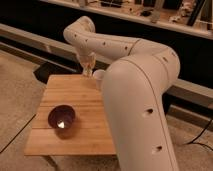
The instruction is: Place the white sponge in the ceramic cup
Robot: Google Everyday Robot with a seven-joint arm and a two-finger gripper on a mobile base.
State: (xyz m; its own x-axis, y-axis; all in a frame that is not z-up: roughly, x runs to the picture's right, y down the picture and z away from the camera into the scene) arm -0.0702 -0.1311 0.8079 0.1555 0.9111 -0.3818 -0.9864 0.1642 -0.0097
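- Two-finger gripper point(88, 69) at the end of the thick white robot arm point(135, 95): clenched fully, fingers pressed together, pointing straight down.
- Placed over the far edge of the light wooden table point(75, 100), at about 12 o'clock from the middle of the board, well above the surface.
- Contact with the table or with the cup: none. Anything pinched between the fingers: not possible to tell.
- Small whitish cylindrical ceramic cup point(98, 75): standing on the table at about 1 o'clock, just beside the gripper at its 4 o'clock, partly hidden behind the arm.
- Wide dark maroon round bowl point(61, 118): on the table at about 7 o'clock, well apart from gripper and cup, with a bright glint inside.
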